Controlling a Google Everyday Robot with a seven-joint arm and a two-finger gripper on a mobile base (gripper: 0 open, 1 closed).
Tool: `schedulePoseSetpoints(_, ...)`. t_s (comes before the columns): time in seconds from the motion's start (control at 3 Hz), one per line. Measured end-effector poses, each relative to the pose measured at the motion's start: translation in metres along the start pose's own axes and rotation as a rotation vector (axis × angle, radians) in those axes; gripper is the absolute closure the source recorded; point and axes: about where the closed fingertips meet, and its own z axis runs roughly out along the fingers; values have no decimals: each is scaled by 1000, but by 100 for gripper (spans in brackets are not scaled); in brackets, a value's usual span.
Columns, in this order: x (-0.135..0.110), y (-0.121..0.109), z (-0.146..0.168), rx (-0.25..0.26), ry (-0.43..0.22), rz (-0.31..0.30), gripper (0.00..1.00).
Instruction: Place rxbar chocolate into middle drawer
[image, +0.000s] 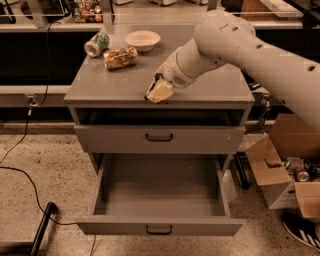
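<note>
Grey cabinet top (102, 84): end effector (160, 92) near front edge; speckled floor (47, 162) below.

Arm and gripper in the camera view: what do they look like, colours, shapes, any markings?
The arm is a thick, smooth, off-white shell with rounded joints and a few small dark dots along its upper link; no cables show. The gripper, at the front edge of the cabinet top, is a pale yellowish wedge, dark at its base.
</note>
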Motion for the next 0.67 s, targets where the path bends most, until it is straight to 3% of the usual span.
schedulePoseSetpoints(0.67,8,16,-33,-107,-185,15,100)
